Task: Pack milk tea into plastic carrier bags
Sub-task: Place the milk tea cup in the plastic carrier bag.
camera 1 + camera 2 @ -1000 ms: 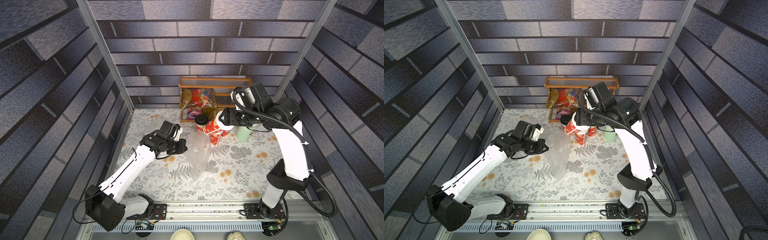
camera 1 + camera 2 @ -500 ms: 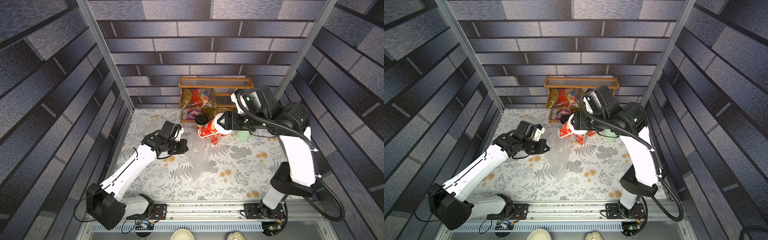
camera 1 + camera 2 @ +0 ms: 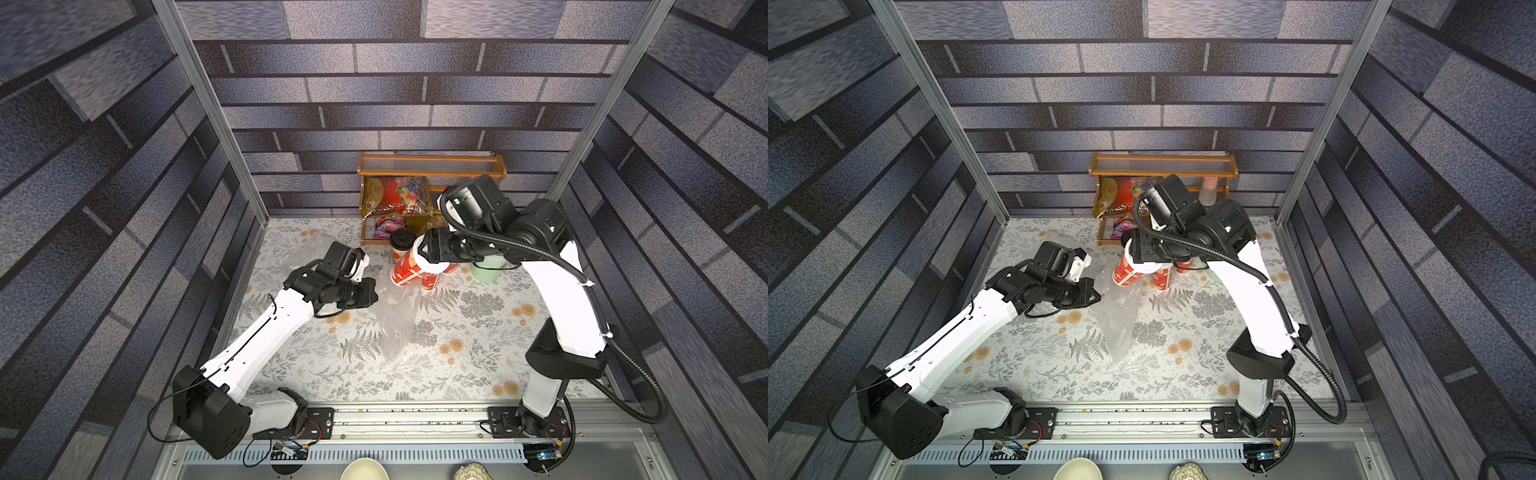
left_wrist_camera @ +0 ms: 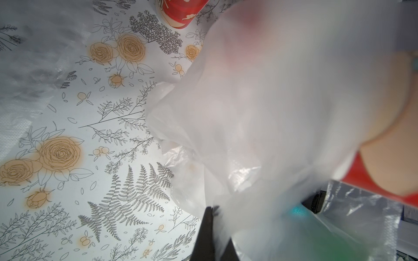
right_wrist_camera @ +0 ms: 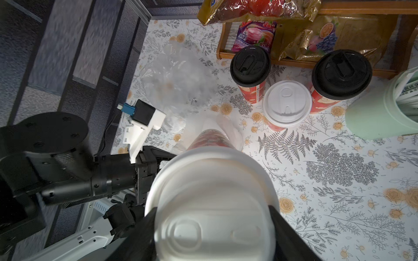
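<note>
- while the left claw [image 3: 372, 293] is pinched shut on the upper edge of a clear bag [image 3: 395, 322], the bag hangs from it down to the worktop [image 3: 478, 357], with its lower tip resting on the floral cover.
- the right claw [image 3: 430, 253] grips a red cup [image 3: 405, 272] just under its white lid, jaws spread wide on either side. the cup is tilted, with its base at the bag's raised edge. i cannot tell whether the base is inside the mouth.
- just in front of the shelf [image 3: 432, 164] stand a black-lidded cup [image 5: 250, 64], a second black-lidded cup [image 5: 341, 74] and a white-lidded cup [image 5: 286, 102] between them, all upright and nearly touching.
- a pale green straw cup [image 5: 375, 117] stands just beside the second black-lidded cup.
- another bag [image 5: 176, 79] lies crumpled near the back corner on the left arm's side, close to the wall.
- a broad stretch of worktop lies open between the hanging bag's tip, the right arm's base and the front rail [image 3: 415, 415].
</note>
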Tool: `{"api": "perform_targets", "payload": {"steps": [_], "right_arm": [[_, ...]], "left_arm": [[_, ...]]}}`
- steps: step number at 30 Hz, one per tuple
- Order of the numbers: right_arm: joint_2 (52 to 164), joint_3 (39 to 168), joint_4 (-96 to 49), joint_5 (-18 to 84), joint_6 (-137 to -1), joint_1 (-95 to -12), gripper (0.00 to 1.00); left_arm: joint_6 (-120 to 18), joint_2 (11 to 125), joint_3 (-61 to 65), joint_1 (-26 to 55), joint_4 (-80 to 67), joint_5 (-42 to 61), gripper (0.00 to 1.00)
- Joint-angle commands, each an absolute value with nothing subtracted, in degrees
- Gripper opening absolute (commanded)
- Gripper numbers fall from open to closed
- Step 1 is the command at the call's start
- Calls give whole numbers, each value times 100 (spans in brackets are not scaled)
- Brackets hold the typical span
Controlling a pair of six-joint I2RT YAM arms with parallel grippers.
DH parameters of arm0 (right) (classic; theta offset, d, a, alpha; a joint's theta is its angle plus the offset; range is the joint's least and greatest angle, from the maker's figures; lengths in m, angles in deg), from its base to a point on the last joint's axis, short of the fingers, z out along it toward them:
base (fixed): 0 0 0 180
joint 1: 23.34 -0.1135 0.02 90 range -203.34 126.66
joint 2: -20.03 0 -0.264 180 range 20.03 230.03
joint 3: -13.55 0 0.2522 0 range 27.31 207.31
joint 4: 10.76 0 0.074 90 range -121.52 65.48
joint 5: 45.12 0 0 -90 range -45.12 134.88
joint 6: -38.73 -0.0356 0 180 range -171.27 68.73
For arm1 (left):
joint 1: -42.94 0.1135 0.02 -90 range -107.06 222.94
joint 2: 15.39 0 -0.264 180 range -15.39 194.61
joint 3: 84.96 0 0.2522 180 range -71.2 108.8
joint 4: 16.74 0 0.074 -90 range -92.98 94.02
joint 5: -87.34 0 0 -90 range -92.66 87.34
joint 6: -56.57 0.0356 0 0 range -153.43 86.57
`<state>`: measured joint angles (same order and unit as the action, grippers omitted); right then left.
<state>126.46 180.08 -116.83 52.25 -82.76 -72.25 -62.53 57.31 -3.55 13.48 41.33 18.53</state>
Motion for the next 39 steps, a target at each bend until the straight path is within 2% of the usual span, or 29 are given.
{"api": "perform_targets", "payload": {"steps": [1, 20, 39], "right_arm": [[12904, 18021, -12078, 5410, -8140, -7270, 56], [14348, 18044, -11879, 5409, -7966, -7327, 55], [14304, 16236, -10620, 5355, -8124, -7391, 54]], "left_arm": [[-6383, 5717, -212, 1297, 4148, 1863, 2], [-6454, 5622, -246, 1249, 4123, 1734, 1], [-6821, 5288, -392, 1253, 3948, 1489, 0]]}}
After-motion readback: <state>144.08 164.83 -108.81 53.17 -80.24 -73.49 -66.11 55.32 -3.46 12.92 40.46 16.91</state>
